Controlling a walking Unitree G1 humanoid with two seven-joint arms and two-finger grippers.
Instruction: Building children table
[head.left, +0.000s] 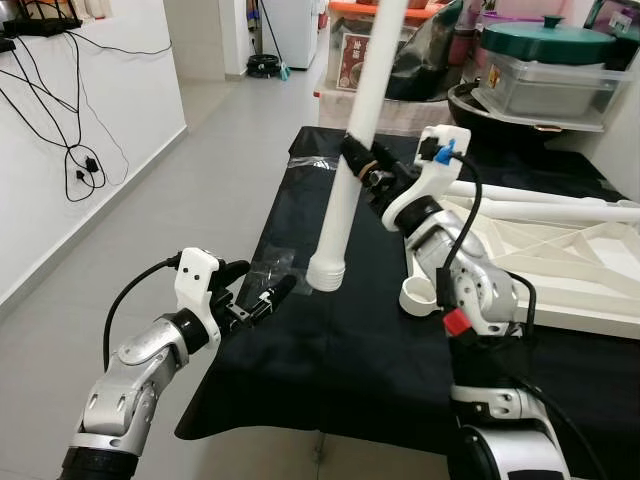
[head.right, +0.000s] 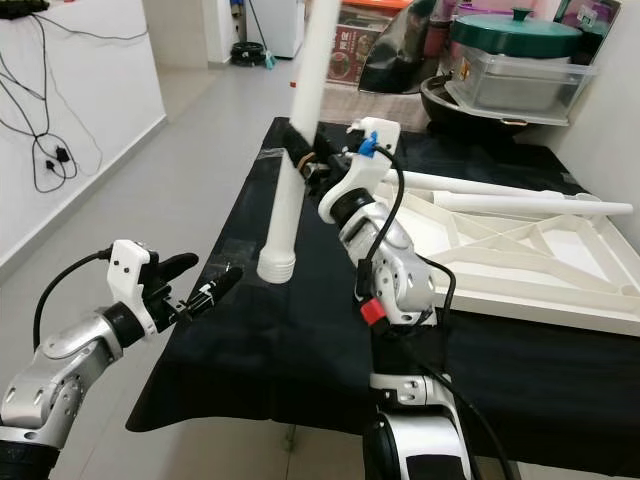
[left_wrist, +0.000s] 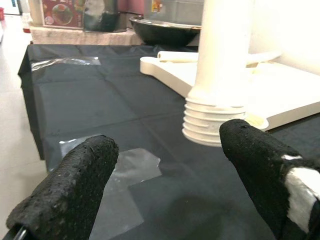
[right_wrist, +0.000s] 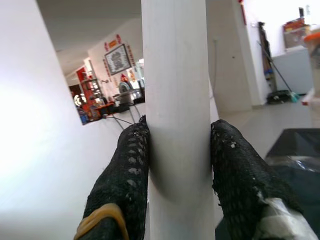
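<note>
A black cloth-covered table (head.left: 330, 350) carries a flat white ribbed plastic tabletop panel (head.left: 560, 265). Above the cloth, the right gripper (head.left: 352, 158) pinches a smooth white tubular leg (head.left: 345, 180), threaded end down. Left gripper (head.left: 268, 295) hovers beside it, fingers spread.

I can read no text: the red box (head.left: 357, 58) at the upper middle carries print too blurred to read.

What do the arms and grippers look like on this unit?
Both arms are silver with black joints and white wrist housings fed by black cables. The right arm has a red tab and blue connector. Left gripper and right gripper have black textured fingers, with white and yellow tape.
</note>
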